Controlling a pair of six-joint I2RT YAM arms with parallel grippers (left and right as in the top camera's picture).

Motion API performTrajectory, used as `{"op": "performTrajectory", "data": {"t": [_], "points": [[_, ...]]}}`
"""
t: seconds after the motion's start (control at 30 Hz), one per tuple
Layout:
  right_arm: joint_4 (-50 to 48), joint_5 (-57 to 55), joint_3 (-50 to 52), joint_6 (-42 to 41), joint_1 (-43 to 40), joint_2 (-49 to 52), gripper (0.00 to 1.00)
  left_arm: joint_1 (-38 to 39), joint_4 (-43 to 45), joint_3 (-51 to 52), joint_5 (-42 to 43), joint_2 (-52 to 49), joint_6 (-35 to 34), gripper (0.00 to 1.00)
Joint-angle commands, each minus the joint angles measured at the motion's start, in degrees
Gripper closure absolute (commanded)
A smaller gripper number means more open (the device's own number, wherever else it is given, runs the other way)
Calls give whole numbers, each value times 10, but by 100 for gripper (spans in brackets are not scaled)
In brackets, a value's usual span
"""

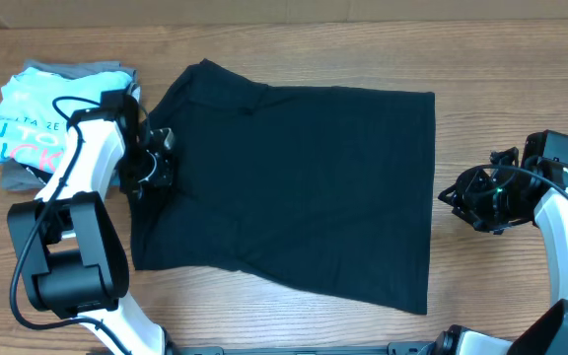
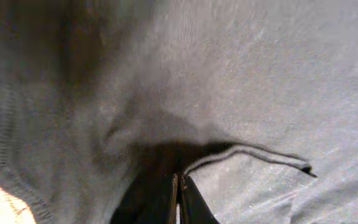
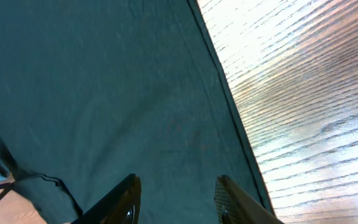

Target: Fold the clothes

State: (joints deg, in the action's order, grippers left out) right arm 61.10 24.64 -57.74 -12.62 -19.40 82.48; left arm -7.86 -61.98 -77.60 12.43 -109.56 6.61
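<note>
I'm watching the black T-shirt (image 1: 294, 187) lying flat across the table (image 1: 363, 49). My left gripper (image 1: 158, 163) is clamping its left edge, and my right gripper (image 1: 459, 197) is hovering, jaws apart, by its right edge.

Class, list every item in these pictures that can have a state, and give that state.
black T-shirt: spread flat, left edge pinched
left gripper: shut on the black T-shirt
right gripper: open, holding nothing
light blue shirt: folded, atop grey garments
grey garments: folded
</note>
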Motion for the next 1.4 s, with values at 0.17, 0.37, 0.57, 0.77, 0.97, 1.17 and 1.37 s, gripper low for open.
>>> {"op": "performTrajectory", "data": {"t": [0.17, 0.37, 0.57, 0.77, 0.97, 1.17, 1.37], "points": [[65, -124, -11, -115, 2, -10, 52, 3, -52, -103, 20, -1, 15, 96], [117, -145, 11, -120, 2, -10, 51, 3, -85, -150, 5, -1, 24, 96], [105, -66, 98, -132, 2, -10, 59, 3, -98, -161, 5, -2, 24, 96], [80, -39, 160, -162, 23, -10, 58, 3, -98, -161, 5, -2, 24, 96], [36, -42, 226, -200, 58, -10, 57, 3, -98, -161, 5, -2, 26, 96], [44, -55, 237, -200, 61, -10, 57, 3, -97, -161, 5, -2, 26, 96], [26, -57, 270, -214, 96, -10, 54, 3, -93, -161, 4, -2, 26, 96]]}}
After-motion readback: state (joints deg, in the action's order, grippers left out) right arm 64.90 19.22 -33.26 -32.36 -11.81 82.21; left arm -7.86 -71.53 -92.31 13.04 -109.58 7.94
